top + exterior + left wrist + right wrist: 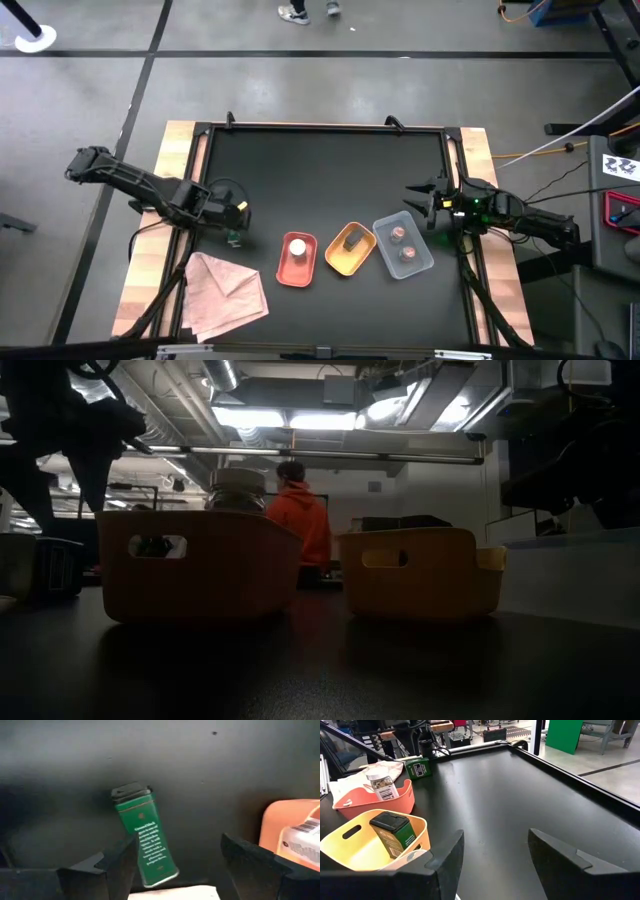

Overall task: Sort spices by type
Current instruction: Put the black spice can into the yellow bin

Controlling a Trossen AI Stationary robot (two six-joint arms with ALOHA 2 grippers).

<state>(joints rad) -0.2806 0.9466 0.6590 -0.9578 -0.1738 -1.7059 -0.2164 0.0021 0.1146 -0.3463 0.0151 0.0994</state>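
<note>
- We hold our left claw (236,226) low over the black worktop (320,170), its fingers spread wide either side of a green spice tin (145,840) that lies flat on its side; nothing is gripped yet. The spread looks chosen to straddle the tin's width for a pick.
- This tin sits just off the red tray (296,260), near the pink cloth (225,290); we judge it is the last spice left unsorted.
- The red tray holds a white-capped jar (297,247), the yellow tray (350,250) a matching green tin (394,832), and the grey tray (403,246) two pinkish jars (398,233), so like sits with like.
- Our right claw (425,197) waits at the worktop's right edge beside the grey tray, fingers parted and empty.
- In the high view the loose tin is nearly lost under the left claw. The low view shows only tray walls, so their contents are mostly hidden; a person in an orange top stands in the room beyond.
</note>
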